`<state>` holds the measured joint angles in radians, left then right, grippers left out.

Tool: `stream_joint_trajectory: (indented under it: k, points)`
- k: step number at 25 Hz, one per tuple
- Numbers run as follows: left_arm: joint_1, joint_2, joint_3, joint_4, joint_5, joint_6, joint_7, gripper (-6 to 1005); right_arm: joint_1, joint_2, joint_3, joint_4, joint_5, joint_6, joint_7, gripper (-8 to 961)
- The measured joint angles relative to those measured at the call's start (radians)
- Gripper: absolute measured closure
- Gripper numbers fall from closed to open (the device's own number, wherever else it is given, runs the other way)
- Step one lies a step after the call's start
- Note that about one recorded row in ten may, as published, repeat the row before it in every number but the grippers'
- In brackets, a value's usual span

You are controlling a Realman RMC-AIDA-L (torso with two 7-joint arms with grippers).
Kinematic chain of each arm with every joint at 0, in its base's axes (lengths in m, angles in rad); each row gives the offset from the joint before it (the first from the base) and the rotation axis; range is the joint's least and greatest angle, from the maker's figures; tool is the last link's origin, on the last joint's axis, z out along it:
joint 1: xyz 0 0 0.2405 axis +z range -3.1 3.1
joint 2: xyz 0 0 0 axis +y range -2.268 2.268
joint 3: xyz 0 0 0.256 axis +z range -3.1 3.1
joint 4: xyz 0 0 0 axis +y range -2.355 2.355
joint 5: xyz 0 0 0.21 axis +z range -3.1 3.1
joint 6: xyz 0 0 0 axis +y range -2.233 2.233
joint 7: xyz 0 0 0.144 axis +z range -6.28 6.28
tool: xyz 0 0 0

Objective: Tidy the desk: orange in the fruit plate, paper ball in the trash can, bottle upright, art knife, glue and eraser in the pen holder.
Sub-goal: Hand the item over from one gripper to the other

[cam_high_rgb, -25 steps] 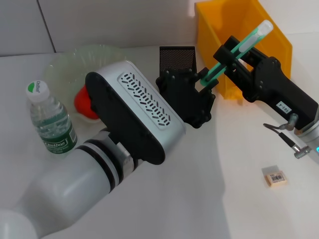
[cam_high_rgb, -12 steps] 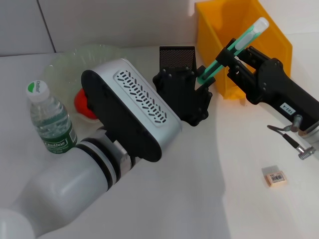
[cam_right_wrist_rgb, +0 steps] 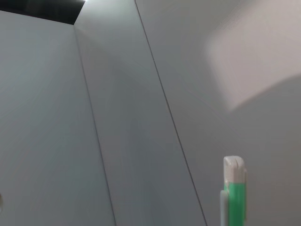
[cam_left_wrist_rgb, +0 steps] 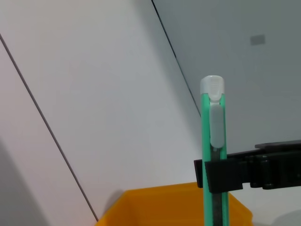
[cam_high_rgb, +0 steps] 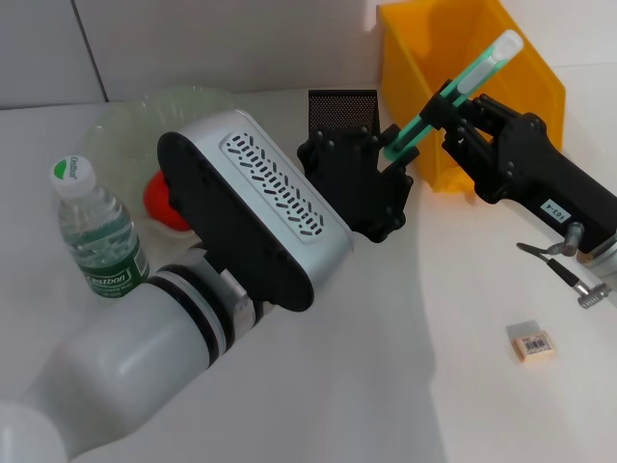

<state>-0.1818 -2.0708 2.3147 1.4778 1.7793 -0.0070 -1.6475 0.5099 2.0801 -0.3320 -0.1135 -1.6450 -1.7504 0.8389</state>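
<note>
My right gripper (cam_high_rgb: 445, 97) is closing on the green art knife (cam_high_rgb: 482, 66) at mid-length, with the knife tilted in the air in front of the yellow trash can (cam_high_rgb: 410, 58). My left gripper (cam_high_rgb: 390, 154) is closed on the knife's lower end. The black mesh pen holder (cam_high_rgb: 342, 108) stands just behind the left gripper. The knife also shows in the left wrist view (cam_left_wrist_rgb: 212, 122), between the right fingers (cam_left_wrist_rgb: 244, 172), and in the right wrist view (cam_right_wrist_rgb: 234, 193). The eraser (cam_high_rgb: 530, 342) lies at the front right. The glue and the paper ball are out of view.
The water bottle (cam_high_rgb: 96, 236) stands upright at the left. The orange (cam_high_rgb: 162, 201) lies in the clear fruit plate (cam_high_rgb: 135, 121), partly hidden by my left arm (cam_high_rgb: 251, 222), which covers the table's middle.
My right gripper has closed further around the knife. My left gripper has stayed still around the knife's lower end.
</note>
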Motion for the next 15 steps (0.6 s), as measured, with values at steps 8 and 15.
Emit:
stream_joint_trajectory:
  k: [8, 15]
  points:
    - [-0.001, 0.000, -0.001, 0.004, -0.001, 0.016, 0.000, 781, 0.002, 0.001, -0.007, 0.000, 0.001, 0.001, -0.008, 782]
    - [-0.005, 0.000, -0.009, 0.001, -0.008, 0.026, -0.001, 779, 0.000, 0.003, -0.006, 0.001, 0.006, 0.002, -0.033, 847]
